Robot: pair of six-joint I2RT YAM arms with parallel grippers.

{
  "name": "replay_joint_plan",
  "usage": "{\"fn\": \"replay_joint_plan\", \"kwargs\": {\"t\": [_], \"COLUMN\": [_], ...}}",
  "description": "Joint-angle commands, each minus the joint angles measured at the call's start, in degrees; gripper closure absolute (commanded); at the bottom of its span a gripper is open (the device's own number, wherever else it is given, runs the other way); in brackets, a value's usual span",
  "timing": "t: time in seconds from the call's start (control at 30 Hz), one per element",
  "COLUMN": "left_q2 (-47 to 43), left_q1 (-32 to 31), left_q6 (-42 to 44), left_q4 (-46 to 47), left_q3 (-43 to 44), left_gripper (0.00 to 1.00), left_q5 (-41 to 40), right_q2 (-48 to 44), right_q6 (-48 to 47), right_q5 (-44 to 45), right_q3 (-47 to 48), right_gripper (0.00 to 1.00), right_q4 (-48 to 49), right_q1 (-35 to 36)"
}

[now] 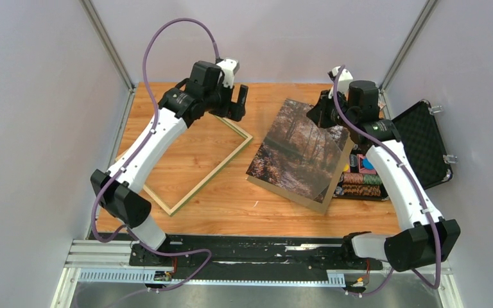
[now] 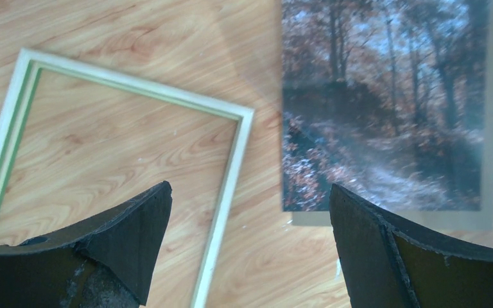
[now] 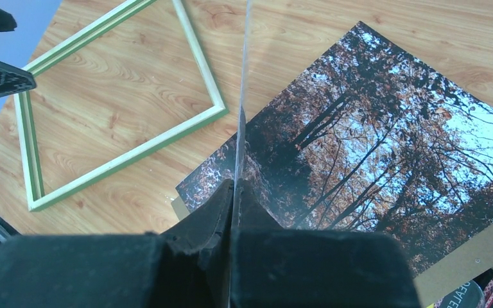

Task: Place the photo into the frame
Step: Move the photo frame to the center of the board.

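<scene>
The photo [image 1: 298, 154], an autumn forest print, lies face up on a brown board right of the table's middle; it also shows in the wrist views [image 2: 385, 109] [image 3: 372, 141]. The frame [image 1: 200, 178] lies flat to its left with its pale side up and a green inner edge [image 2: 231, 167] [image 3: 128, 151]. My left gripper [image 1: 237, 102] hovers open over the frame's far right corner, nothing between its fingers [image 2: 250, 192]. My right gripper [image 1: 321, 109] is shut [image 3: 236, 186] on a thin clear sheet [image 3: 241, 96], seen edge-on and held above the photo's far end.
The brown backing board [image 1: 308, 200] sticks out under the photo's near and right edges [image 3: 468, 256]. An open black case [image 1: 423, 138] with colourful items [image 1: 359, 176] stands at the right edge. Grey walls close in the left, back and right sides.
</scene>
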Motion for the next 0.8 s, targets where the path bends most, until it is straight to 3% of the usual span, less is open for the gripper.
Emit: {"fn": "replay_joint_plan", "kwargs": {"t": [0.0,0.23,0.47,0.77], "left_q2": [-4.63,-2.47,-2.72,1.81], "left_q1": [2.14,10.38,10.58,8.00], "left_q6": [7.01,16.85,17.31,16.12], "left_q4": [1.55,-5.78,-1.13,3.01], "left_q3": [-4.65,-12.27,-27.65,-34.07], "left_gripper": [0.00,0.00,0.03,0.13], "left_q5": [-4.07,-1.74,-0.72,2.09], "right_q2": [-3.07,-4.99,-6.91,-8.67], "right_q6": [-1.87,-1.61,-1.42,-1.69], "right_q5": [0.90,0.66,0.84,1.71], "right_q3": [0.43,-1.77,-4.72,-6.91], "right_gripper": [1.00,1.00,1.00,1.00], "right_q4": [-0.66,-0.02,1.29,2.04], "right_q1": [0.87,0.91,0.89,0.90]}}
